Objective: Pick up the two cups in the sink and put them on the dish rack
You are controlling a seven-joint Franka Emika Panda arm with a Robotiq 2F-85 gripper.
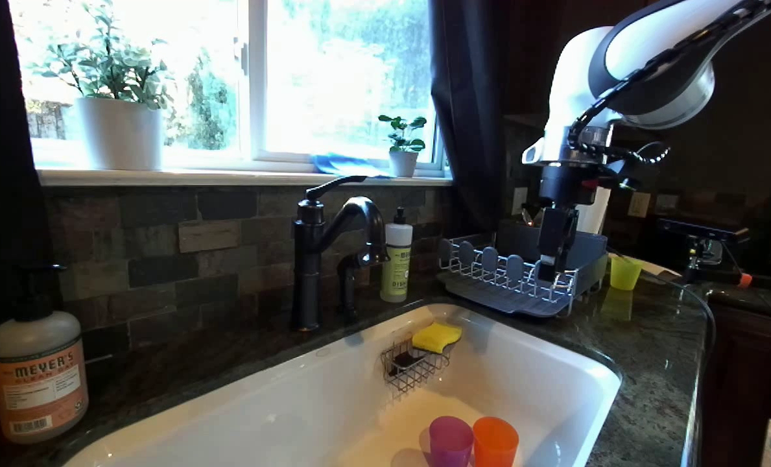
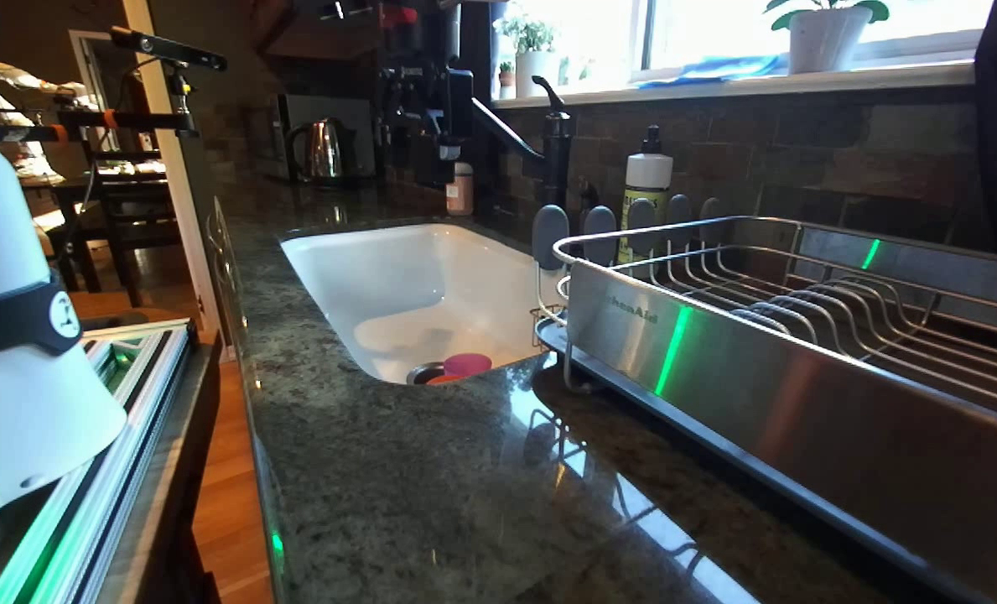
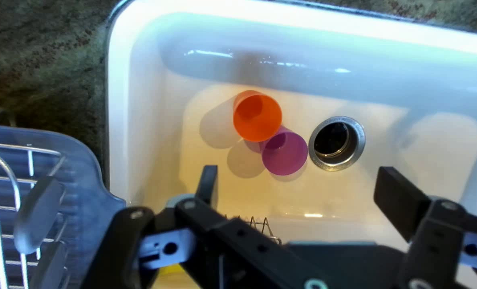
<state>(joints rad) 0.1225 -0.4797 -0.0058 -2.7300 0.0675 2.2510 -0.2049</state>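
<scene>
The purple cup (image 3: 285,156) and the orange cup (image 3: 258,117) stand upright side by side, touching or nearly so, on the floor of the white sink (image 3: 118,104). The purple cup (image 1: 450,442) and orange cup (image 1: 496,443) also show in an exterior view; in an exterior view only the tops of the purple cup (image 2: 468,364) and orange cup (image 2: 445,379) show. My gripper (image 3: 297,180) is open and empty, high above the sink, with the cups ahead of its fingertips in the wrist view. The grey wire dish rack (image 2: 682,327) stands on the counter beside the sink's end.
A dark faucet (image 1: 307,272) and a dish soap bottle (image 1: 396,266) stand behind the sink. A wire basket (image 1: 414,376) with a yellow sponge (image 1: 436,337) hangs on the sink wall. A yellow-green cup (image 1: 625,272) stands by the rack. The drain (image 3: 337,143) is beside the purple cup.
</scene>
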